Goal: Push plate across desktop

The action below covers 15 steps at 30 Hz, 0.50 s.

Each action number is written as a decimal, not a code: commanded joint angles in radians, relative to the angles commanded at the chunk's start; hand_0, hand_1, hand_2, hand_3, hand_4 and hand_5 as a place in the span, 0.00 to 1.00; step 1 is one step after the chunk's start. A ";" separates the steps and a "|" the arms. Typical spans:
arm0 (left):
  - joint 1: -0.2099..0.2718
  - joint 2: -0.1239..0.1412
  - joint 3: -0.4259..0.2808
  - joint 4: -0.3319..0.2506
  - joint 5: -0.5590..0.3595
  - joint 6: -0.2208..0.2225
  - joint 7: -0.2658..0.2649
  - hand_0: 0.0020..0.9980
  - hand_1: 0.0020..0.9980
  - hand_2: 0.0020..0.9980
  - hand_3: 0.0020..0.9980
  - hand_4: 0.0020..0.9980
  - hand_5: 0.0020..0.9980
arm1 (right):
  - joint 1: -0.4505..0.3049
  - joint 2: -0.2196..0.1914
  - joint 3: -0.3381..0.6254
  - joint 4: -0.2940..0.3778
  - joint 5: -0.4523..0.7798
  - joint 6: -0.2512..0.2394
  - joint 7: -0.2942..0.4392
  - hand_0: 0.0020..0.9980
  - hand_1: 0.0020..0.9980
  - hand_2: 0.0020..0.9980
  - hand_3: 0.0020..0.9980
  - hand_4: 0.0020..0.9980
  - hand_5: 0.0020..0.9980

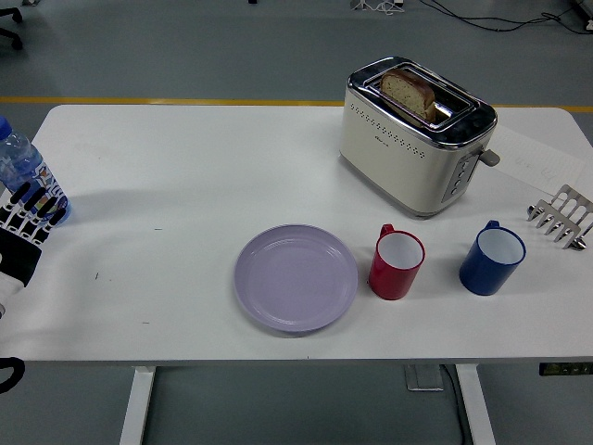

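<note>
A lilac plate [296,277] lies flat on the white table [185,167], near its front edge and about midway along it. My left hand [26,225] comes in at the far left edge, its fingers spread and holding nothing, far to the left of the plate. The right hand does not show.
A red mug [397,263] stands just right of the plate, a blue mug [492,257] further right. A cream toaster [414,135] with bread stands behind them. A toast rack [561,217] and a paper sheet [537,156] are at the right edge. A water bottle [26,172] stands behind my left hand.
</note>
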 joint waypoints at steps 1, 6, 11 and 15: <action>0.000 0.000 -0.002 0.000 0.000 0.001 0.000 0.65 0.70 0.69 0.65 0.54 1.00 | 0.000 0.000 0.000 0.000 0.001 0.000 0.000 0.53 0.52 0.64 0.56 0.26 0.22; 0.002 -0.004 -0.003 0.001 0.001 0.002 0.001 0.65 0.70 0.69 0.65 0.54 1.00 | -0.001 0.000 -0.008 0.000 0.020 -0.003 0.003 0.53 0.52 0.64 0.56 0.26 0.22; -0.003 -0.009 0.003 0.002 0.002 0.003 0.001 0.65 0.70 0.69 0.65 0.54 1.00 | -0.005 0.001 -0.002 0.000 0.012 -0.003 0.000 0.53 0.52 0.63 0.56 0.26 0.22; -0.002 -0.012 0.003 0.004 0.003 0.004 0.001 0.65 0.70 0.69 0.65 0.54 1.00 | -0.007 0.001 -0.002 0.000 0.007 -0.002 -0.001 0.53 0.52 0.63 0.56 0.26 0.22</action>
